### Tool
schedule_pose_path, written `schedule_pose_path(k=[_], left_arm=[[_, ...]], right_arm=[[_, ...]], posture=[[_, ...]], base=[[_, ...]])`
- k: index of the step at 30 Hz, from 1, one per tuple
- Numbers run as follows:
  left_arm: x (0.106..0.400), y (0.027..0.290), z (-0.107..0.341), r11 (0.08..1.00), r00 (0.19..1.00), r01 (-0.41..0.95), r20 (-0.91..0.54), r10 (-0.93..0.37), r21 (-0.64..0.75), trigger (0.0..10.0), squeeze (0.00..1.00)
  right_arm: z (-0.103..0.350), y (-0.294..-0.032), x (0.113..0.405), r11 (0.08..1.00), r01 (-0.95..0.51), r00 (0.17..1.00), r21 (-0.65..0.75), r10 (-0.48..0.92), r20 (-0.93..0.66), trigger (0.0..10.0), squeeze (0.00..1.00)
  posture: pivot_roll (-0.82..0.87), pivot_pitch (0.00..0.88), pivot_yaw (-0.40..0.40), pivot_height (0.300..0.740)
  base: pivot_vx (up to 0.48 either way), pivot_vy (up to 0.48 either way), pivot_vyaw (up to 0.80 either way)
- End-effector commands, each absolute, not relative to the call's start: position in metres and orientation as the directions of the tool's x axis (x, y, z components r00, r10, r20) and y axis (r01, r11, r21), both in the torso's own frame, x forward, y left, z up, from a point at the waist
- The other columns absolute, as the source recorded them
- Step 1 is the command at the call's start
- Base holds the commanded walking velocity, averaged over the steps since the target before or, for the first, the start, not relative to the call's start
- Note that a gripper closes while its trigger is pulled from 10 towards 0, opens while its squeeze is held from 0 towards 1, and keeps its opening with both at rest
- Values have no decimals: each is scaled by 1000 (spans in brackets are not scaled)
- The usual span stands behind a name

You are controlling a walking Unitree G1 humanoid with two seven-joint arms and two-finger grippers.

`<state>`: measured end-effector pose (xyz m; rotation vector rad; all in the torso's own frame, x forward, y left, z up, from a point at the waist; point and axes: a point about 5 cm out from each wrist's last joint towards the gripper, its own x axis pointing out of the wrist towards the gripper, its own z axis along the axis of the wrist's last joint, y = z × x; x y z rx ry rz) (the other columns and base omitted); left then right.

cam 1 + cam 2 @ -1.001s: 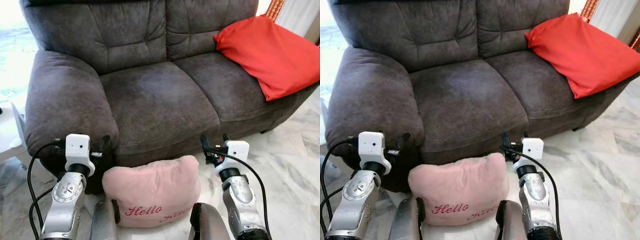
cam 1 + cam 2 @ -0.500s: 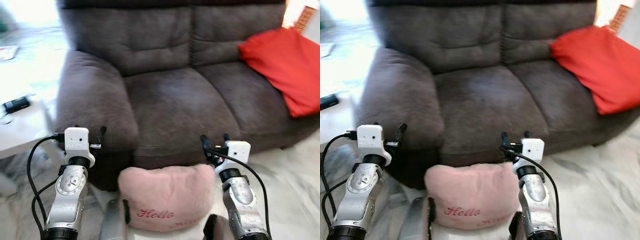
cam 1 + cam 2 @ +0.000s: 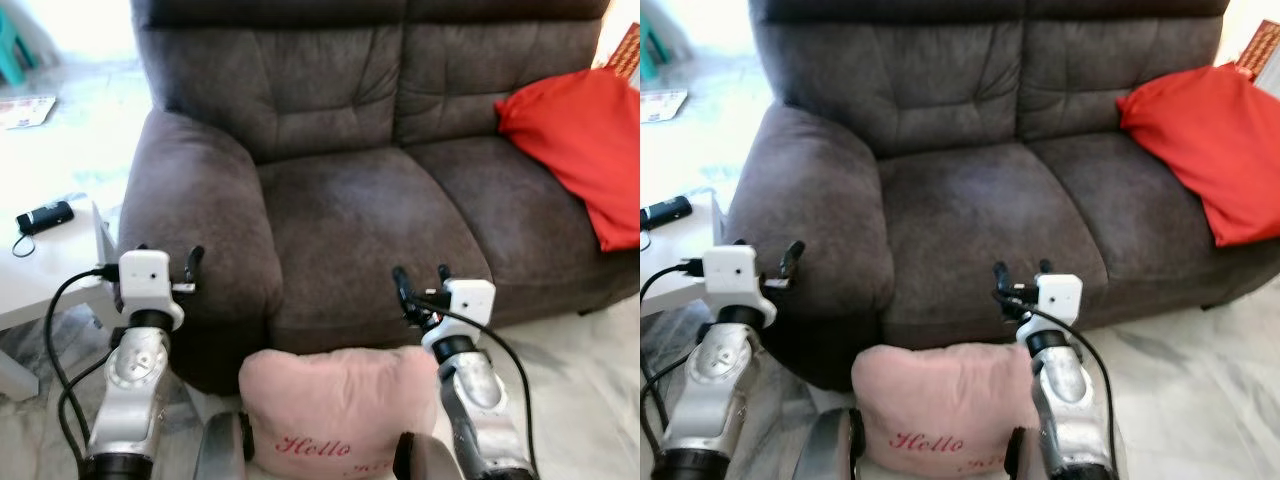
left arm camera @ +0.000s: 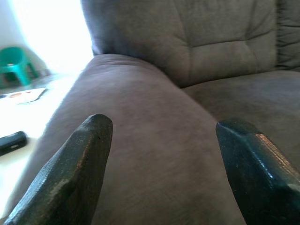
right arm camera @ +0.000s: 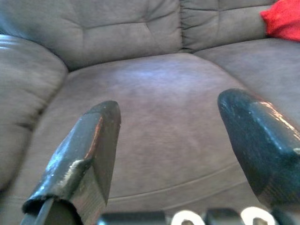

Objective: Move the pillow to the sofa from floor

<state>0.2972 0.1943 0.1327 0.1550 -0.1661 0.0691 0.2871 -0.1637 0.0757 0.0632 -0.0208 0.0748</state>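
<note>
Left eye view shows the plump pink plush pillow with "Hello" stitched in red (image 3: 335,412) sitting on the pale marble floor (image 3: 590,370), below and between my two raised arms and close against the front of the grey-brown suede two-seat sofa (image 3: 360,215). My left gripper (image 3: 165,262) hangs just in front of the sofa's armrest, and my right gripper (image 3: 420,285) sits ahead of the pillow's upper right corner, facing the seat cushion; neither touches the pillow. A flat red cushion (image 3: 580,150) lies well off beyond my right gripper, and a small black device rests on the white side table (image 3: 45,270) out past my left gripper. Right eye view gives the same layout, the pillow bulging softly with a dented top edge. Left wrist view looks along my fingers (image 4: 70,173), spread wide with nothing between them, at the armrest straight ahead. Right wrist view has my fingers (image 5: 86,154) equally parted and empty, the seat cushion ahead. I judge the pillow light, soft and squashy, with a fuzzy cover that should not slip; it will sag and fold if pinched at one corner, so I would press it between both grippers at its two side edges.
</note>
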Motion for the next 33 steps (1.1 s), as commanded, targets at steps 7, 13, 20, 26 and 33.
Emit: schedule_pose_path(k=[7,13,20,26,33], left_arm=[[296,200,135,983,981,-96,181,67,155,10000,0],[297,196,135,985,984,-56,177,26,165,10000,0],[294,180,131,986,984,83,142,-104,147,10000,0],[288,172,125,973,978,191,63,-200,131,10000,0],[284,170,123,972,975,221,9,-223,83,10000,0]], right_arm=[[79,-155,288,992,-92,996,85,90,24,10000,0],[76,-153,285,992,-87,996,95,86,10,10000,0],[59,-159,279,998,-30,994,50,35,-106,10000,0],[36,-173,274,998,52,965,22,-45,-259,10000,0],[6,-186,277,992,123,873,31,-93,-479,10000,0]], posture=[[94,0,-49,535],[87,0,-48,535],[82,0,-51,535],[86,0,-58,535],[85,0,-58,535]], base=[[314,0,0],[209,0,0],[0,0,0],[0,0,0],[0,0,0]])
